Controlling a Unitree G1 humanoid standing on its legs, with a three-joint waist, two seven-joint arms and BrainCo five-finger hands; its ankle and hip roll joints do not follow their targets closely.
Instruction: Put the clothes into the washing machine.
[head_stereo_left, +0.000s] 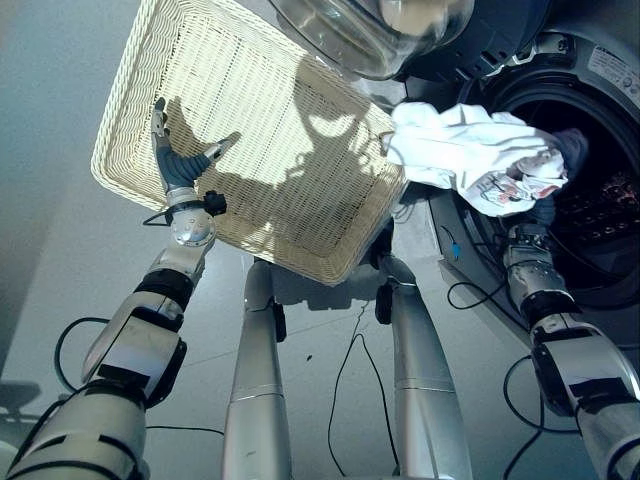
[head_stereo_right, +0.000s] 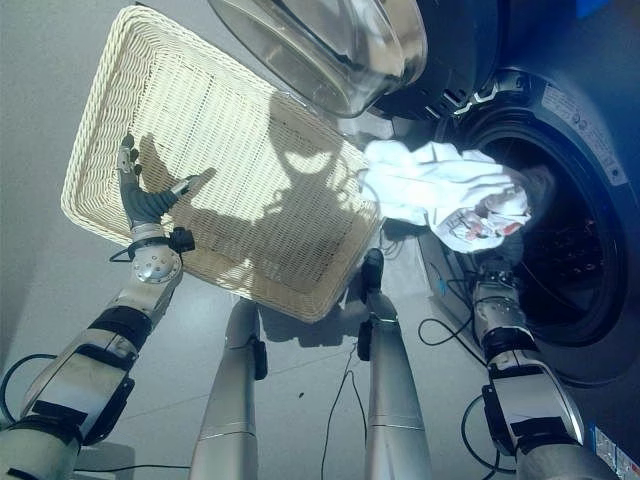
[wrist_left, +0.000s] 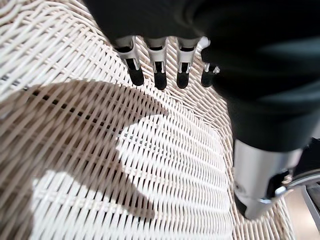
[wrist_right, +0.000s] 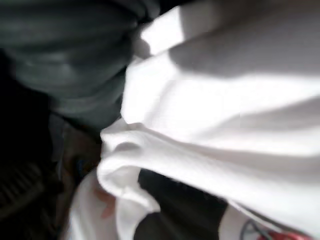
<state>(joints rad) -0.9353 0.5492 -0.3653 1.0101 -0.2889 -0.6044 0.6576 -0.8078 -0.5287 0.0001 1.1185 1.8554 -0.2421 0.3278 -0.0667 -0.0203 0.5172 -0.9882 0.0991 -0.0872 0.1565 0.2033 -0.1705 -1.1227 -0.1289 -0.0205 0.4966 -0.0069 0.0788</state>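
At the mouth of the washing machine (head_stereo_left: 590, 150), a bundle of white clothes (head_stereo_left: 470, 155) with a red and dark print hangs across the rim of the round opening, partly inside the dark drum and partly out toward the basket. Beneath the bundle, the right robot hand (head_stereo_left: 527, 243) reaches up from the lower right; its wrist shows just under the cloth, and its fingers, partly covered by the fabric, are curled round the clothes. Seen from the right wrist, white folds (wrist_right: 225, 115) lie close against dark ribbed rubber of the hand itself. Above, the machine's glass door (head_stereo_left: 370, 35) stands swung open, between the basket and the opening.

Beside the machine, a pale wicker basket (head_stereo_left: 130, 90) sits tilted, its near corner just beside the hanging cloth. The left robot hand (head_stereo_left: 178, 165) is raised over the basket's woven floor near its outer rim, fingers straight and spread with the thumb held apart, holding nothing. From the left wrist, its dark fingertips (wrist_left: 159, 80) hover close above the weave (wrist_left: 165, 165), and the hand's shadow falls across the strands. No garments are visible on the basket's woven floor. Grey floor (head_stereo_left: 60, 260) lies below.
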